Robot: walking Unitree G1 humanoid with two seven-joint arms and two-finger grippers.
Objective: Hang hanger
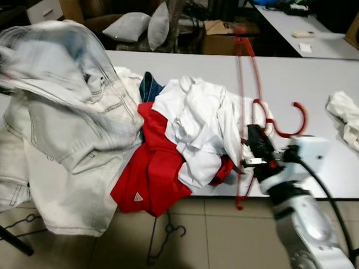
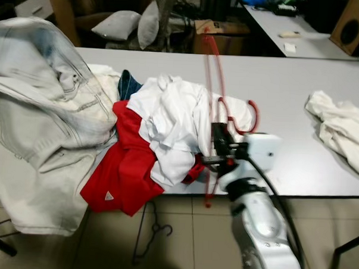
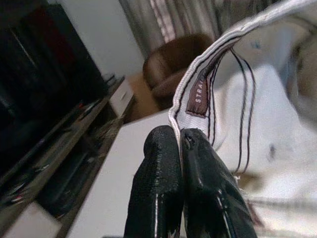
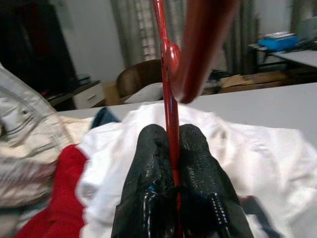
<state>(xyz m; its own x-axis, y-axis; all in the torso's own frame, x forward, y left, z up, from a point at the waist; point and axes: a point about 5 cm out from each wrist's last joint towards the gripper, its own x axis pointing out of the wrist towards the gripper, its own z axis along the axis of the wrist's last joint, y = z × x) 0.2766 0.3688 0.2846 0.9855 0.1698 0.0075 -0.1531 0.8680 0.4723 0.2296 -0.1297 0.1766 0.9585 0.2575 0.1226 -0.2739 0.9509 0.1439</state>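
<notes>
Red plastic hanger [image 1: 247, 113] sits clamped in our right gripper [image 4: 172, 148] jaws above the tabletop [image 1: 324, 87]; our left gripper [image 3: 181, 153] jaws pinch a pair of pale denim jeans [image 1: 68, 100].

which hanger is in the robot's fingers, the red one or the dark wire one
The red hanger, pinched upright in the right gripper; the dark wire hanger lies on the floor by the table's edge.
</notes>
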